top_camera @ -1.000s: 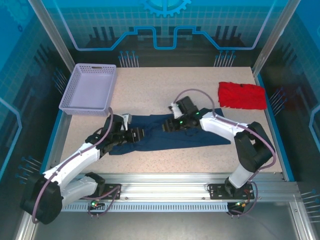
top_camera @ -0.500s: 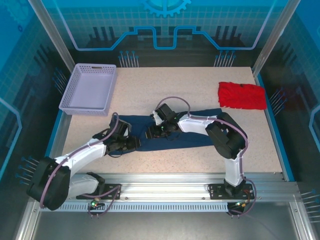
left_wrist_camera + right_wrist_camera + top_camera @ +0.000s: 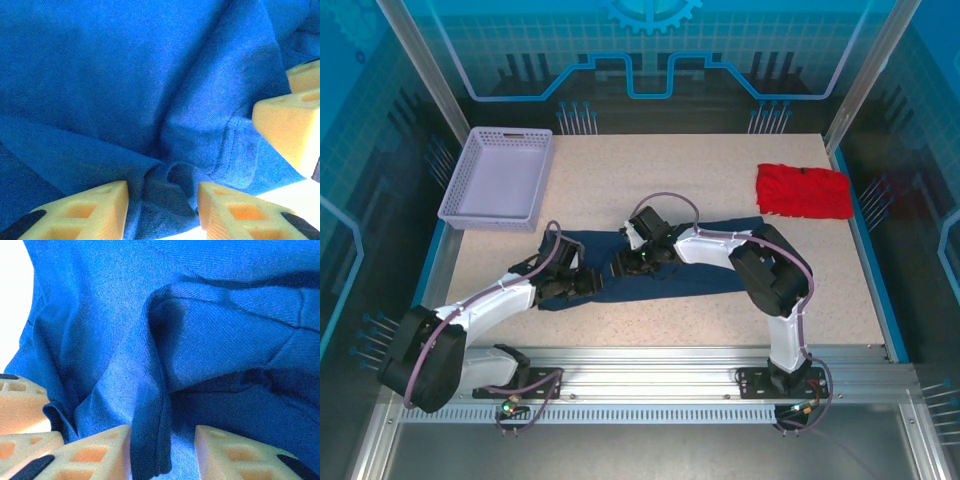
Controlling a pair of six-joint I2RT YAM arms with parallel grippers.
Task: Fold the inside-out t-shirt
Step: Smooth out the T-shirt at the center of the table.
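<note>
Lavender plastic basket [image 3: 488,218] in the table's [image 3: 620,170] far left corner, red folded cloth garment [image 3: 804,191] by its right edge, dark navy cloth t-shirt [image 3: 720,275] across the middle, nearer the front edge.

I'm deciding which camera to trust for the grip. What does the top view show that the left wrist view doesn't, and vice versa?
The top view adds layout: the t-shirt lying as a long band across the table, a lilac basket far left, a red garment far right. The left wrist view adds the grip close up: a bunched fold between the fingers of the left gripper. Both show the blue cloth and the right gripper close beside the left one.
</note>
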